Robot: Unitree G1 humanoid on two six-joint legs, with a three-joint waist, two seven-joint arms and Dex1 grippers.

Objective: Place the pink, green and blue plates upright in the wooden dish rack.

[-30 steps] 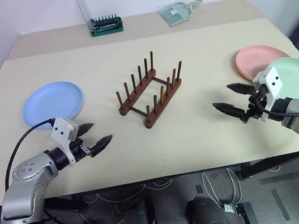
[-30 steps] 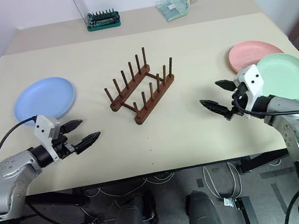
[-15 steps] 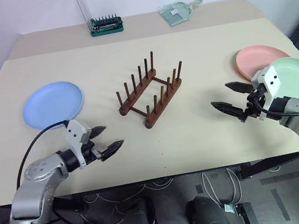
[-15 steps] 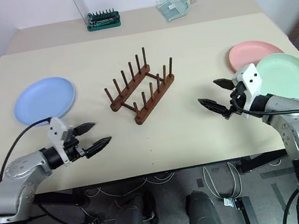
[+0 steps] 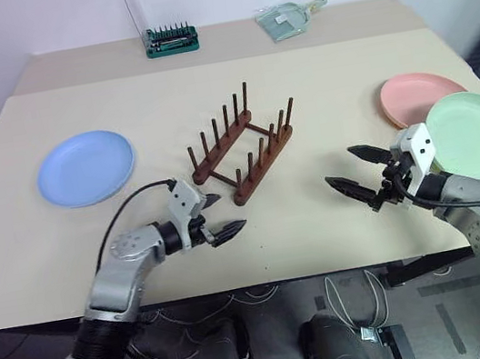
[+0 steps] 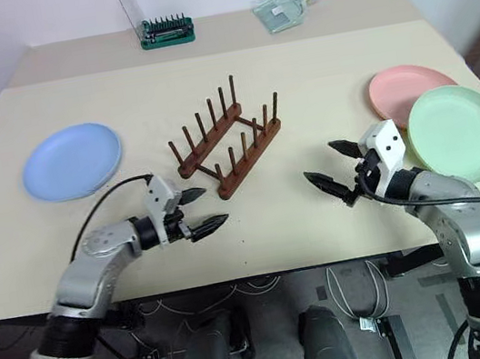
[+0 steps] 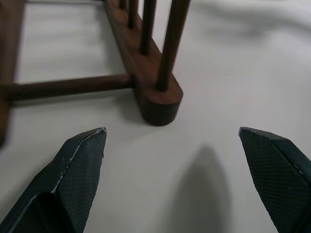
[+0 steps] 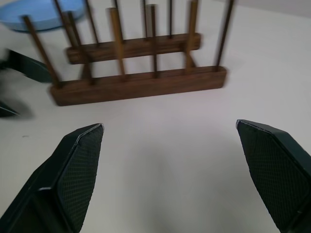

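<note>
over on the left, the blue plate (image 5: 85, 168) lies flat on the pale, matte table (image 5: 315, 75), a smooth shallow round dish with a soft raised rim. next along, the left gripper (image 5: 220, 217) hovers low over the table just short of the near end of the wooden dish rack (image 5: 240, 143), its two black fingers spread wide and holding nothing; in the left wrist view the finger pads (image 7: 80, 162) show a fine cross-hatched grip texture, with the rounded end of a rail and its first peg right ahead. the rack sits mid-table, dark brown smooth wood: two parallel base rails joined by thin crossbars, each rail carrying a row of upright round pegs. its long axis runs on a diagonal, from the near left to the far right, and every slot is bare. at the back edge stands a green-based bit case (image 5: 169, 40) with a clear lid tipped up, and further right a clear dustpan-shaped scoop (image 5: 285, 19). the right gripper (image 5: 356, 169) hangs open and empty too, pointing toward the rack, well apart from it. behind it, the green plate (image 5: 475, 137) overlaps the near edge of the pink plate (image 5: 410, 94), both flat.
</note>
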